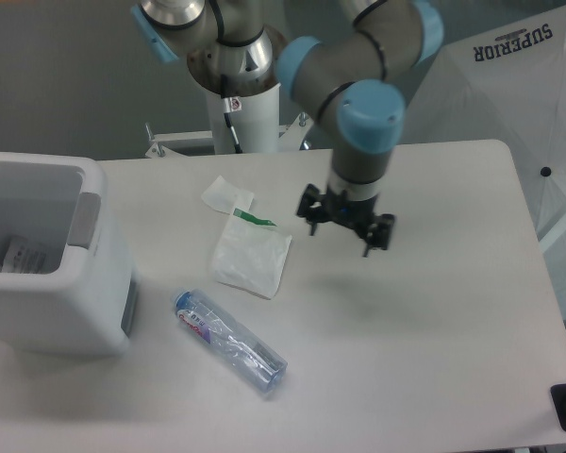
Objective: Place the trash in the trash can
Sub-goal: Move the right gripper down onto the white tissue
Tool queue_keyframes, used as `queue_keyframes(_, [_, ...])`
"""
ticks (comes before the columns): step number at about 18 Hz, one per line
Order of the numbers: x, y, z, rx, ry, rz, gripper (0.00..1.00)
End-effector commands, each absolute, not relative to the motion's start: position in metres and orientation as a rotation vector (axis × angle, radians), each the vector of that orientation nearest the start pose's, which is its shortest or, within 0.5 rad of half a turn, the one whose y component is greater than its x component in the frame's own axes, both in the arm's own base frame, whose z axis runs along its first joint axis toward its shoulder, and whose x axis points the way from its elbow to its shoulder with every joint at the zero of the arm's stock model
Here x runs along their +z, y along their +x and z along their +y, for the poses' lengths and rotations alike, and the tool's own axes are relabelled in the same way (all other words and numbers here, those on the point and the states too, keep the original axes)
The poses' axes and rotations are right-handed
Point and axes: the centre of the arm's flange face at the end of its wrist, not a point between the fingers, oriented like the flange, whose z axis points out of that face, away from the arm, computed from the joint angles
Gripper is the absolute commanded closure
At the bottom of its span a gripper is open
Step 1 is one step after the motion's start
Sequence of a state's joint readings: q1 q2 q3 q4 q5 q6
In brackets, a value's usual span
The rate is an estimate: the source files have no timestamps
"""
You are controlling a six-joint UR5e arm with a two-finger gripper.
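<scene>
White tabletop [434,330] carries bottle [229,343], pouch [252,260] and bin [47,255]; the claw [344,226] hovers open, empty.

pouch [252,258] flat | wrapper [230,198] beside | bottle [230,343] lying | white bin [52,255] left

Robotics lab or test cell. UR5e arm [358,66] on white pedestal [250,118] at far edge of bare white table [434,330]; plain grey backdrop wall [66,75]; white "SUPERIOR" photo umbrella [524,75] beyond table's right edge.
</scene>
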State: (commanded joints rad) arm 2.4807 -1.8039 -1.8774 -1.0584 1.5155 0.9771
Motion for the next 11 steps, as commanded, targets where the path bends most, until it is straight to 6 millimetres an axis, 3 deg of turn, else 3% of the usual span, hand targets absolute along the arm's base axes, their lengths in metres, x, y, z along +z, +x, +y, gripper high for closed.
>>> queue_keyframes(3, [0.249,-0.322,0.431,-0.132,-3.151,0.131,0.00])
queue_keyframes(6, [0.220,-0.319,0.442,-0.157,-3.181,0.157,0.00])
queue_keyframes(11, [0.195,-0.312,0.456,-0.154,-3.193,0.087,0.00])
